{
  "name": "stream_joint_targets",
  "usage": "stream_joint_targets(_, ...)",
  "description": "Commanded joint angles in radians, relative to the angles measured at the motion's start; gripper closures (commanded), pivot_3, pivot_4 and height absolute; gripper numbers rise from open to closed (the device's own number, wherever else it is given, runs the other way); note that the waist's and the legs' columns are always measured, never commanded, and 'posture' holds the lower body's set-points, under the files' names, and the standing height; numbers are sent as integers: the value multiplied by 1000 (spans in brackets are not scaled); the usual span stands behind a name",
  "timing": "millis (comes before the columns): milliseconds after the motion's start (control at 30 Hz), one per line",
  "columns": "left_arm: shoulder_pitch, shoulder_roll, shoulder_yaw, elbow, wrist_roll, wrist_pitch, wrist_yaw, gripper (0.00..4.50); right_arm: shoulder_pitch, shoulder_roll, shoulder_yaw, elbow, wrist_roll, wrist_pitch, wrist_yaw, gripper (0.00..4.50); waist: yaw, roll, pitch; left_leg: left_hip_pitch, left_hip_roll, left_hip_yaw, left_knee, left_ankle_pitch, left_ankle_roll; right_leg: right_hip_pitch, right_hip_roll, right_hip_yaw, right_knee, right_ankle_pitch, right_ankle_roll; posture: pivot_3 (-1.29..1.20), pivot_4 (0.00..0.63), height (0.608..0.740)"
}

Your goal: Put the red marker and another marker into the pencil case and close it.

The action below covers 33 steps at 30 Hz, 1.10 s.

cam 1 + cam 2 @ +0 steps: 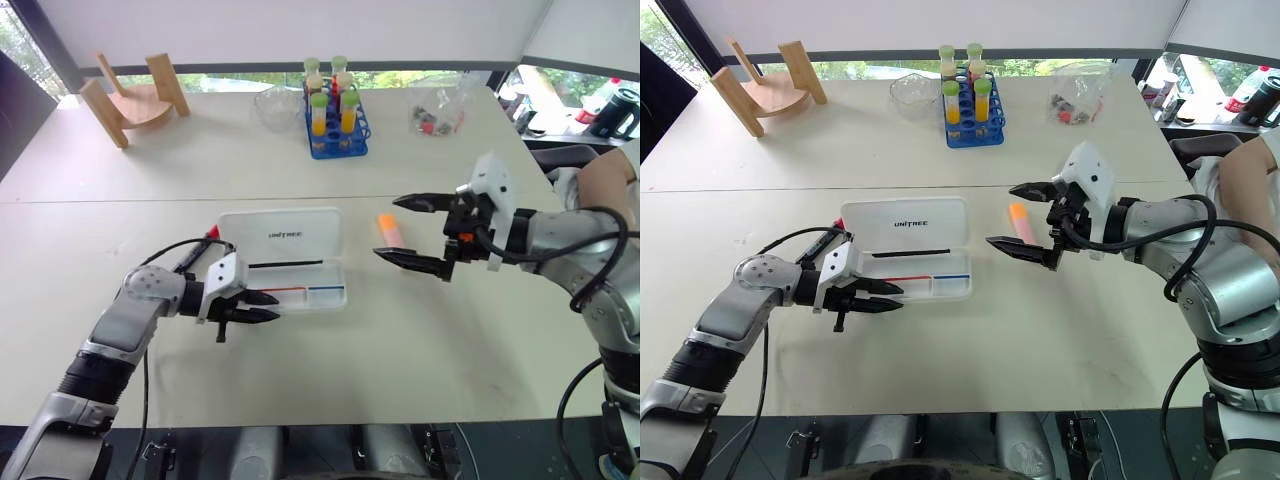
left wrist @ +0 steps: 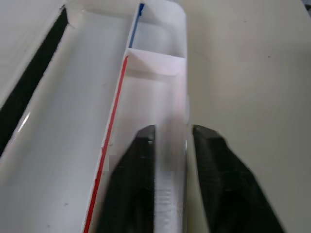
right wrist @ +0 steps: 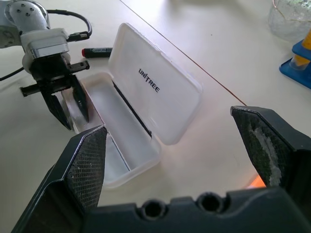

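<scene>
In the left eye view, a pale tabletop [image 1: 420, 350] carried the pencil case [image 1: 283, 262], a flat white box lying open near the centre with its lid folded back toward twelve o'clock and thin black, red and blue lines along the hinge and divider. The left gripper [image 1: 262, 306] sat at the case's eight o'clock corner, its two black fingers slightly parted and straddling the near wall of the tray without clamping it. The red marker [image 1: 197, 249] lay on the tabletop just beside the case's nine o'clock end, partly hidden behind that arm. Another marker [image 1: 390, 230], orange fading to pink, lay at three o'clock from the case, a little apart from it. The right gripper [image 1: 418, 232] hovered just beyond that marker with its fingers spread wide and holding nothing. Toward twelve o'clock stood a blue rack of tubes [image 1: 336, 122], a clear glass bowl [image 1: 276, 104], a wooden stand [image 1: 134, 96] and a clear bag [image 1: 440, 110]. In the left wrist view, the two dark fingers [image 2: 133, 184] stood either side of the tray's white wall, with the red line [image 2: 108, 145] running alongside inside the tray. In the right wrist view, the wide-set fingers [image 3: 82, 165] framed the open case, the left gripper at its end, and the red marker lying beyond it.
</scene>
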Motion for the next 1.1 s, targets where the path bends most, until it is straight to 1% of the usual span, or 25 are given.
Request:
stream_joint_targets(33, 20, 63, 99, -129, -66, 66, 21, 1212, -23, -1, -11, 2, -6, -24, 19, 0, -4, -1, 1, 0, 0, 0, 0, 0, 0, 0, 0, 0, 0, 0, 0, 0, 150, 740)
stream_joint_targets(100, 57, 110, 171, -246, -145, 164, 34, 248, -22, -1, -11, 6, -6, -26, 26, 0, -7, -1, 1, -1, 1, 0, 0, 0, 0, -1, 0, 0, 1, 0, 0, 0, 150, 740)
stream_joint_targets(133, 84, 139, 222, -302, -190, 219, 46, 56, -23, 0, -10, 8, -7, -27, 29, 0, -7, -1, 1, -1, 1, 0, 0, 0, 0, -1, 1, 0, 1, 0, 0, 0, 150, 740)
stream_joint_targets(167, 114, 164, 271, -350, -228, 268, 61, 56, -23, 0, -10, 9, -7, -28, 32, 0, -8, -1, 1, -1, 1, 0, 0, 0, 0, -2, 0, 0, 2, 0, 0, 0, 150, 740)
stream_joint_targets(200, 153, 190, 350, -393, -274, 325, 83, 56, -24, 1, -7, 10, -8, -29, 35, 0, -7, 0, 1, -1, 1, 0, 0, 0, 0, -2, 1, 0, 2, 0, 0, 0, 150, 740)
stream_joint_targets(267, 205, 218, 453, -443, -335, 399, 120, 56, -23, 4, -5, 11, -9, -32, 38, 0, -8, 0, 1, -1, 1, 0, 0, 0, 0, -3, 0, 1, 2, 0, 0, 0, 150, 740)
stream_joint_targets(367, 276, 212, 638, -433, -405, 495, 212, 56, -24, 11, -3, 13, -8, -32, 40, 0, -5, 0, 2, -1, 1, 0, 1, 0, 0, -3, 0, 1, 4, 0, 0, 0, 150, 740)
stream_joint_targets(433, 301, 189, 708, -384, -390, 498, 288, 56, -26, 16, 1, 15, -11, -34, 41, 0, -3, 0, 2, -1, 1, 0, 3, 0, 0, -2, 0, 1, 5, 0, 0, 0, 150, 740)
stream_joint_targets(467, 308, 181, 722, -364, -376, 491, 318, 56, -27, 17, 2, 15, -13, -35, 41, 0, -1, 0, 2, -1, 1, 0, 4, 0, 0, -2, 0, 1, 5, 0, 0, 0, 150, 740)
stream_joint_targets(567, 297, 139, 706, -219, -253, 391, 450, 56, -35, 28, 8, 21, -18, -37, 43, 0, 0, 0, 2, 0, 0, 0, 6, 0, 0, 0, 0, 0, 6, 0, 0, 0, 150, 740)
stream_joint_targets(600, 291, 121, 671, -164, -198, 344, 495, 56, -38, 32, 9, 24, -19, -38, 44, 0, -1, 0, 2, 0, 0, 0, 6, 0, 0, 0, 0, 0, 6, 0, 0, 0, 150, 740)
stream_joint_targets(667, 272, 85, 616, -97, -142, 300, 547, 56, -43, 36, 14, 31, -29, -46, 48, 0, 0, 0, 1, 0, 0, 0, 6, 0, 0, 0, 0, 1, 6, 0, 0, 0, 150, 740)
stream_joint_targets(833, 227, 4, 553, -53, -152, 266, 557, 56, -45, 42, 13, 32, -37, -50, 49, 0, 4, -1, 2, -1, 0, -1, 6, 0, 0, -1, -1, 0, 6, 0, 0, 0, 150, 740)
stream_joint_targets(1000, 173, -30, 542, -29, -171, 280, 583, 56, -41, 48, 13, 24, -32, -43, 42, 0, -3, -1, 2, -1, 0, -1, 6, 0, 0, -2, 0, 0, 6, 0, 0, 0, 150, 740)
stream_joint_targets(1100, 132, -44, 496, 0, -148, 292, 591, 56, -41, 53, 19, 22, -36, -45, 38, 0, -3, -1, 2, -1, 0, -1, 6, 0, 0, -2, 0, 0, 7, 0, 0, 0, 150, 740)
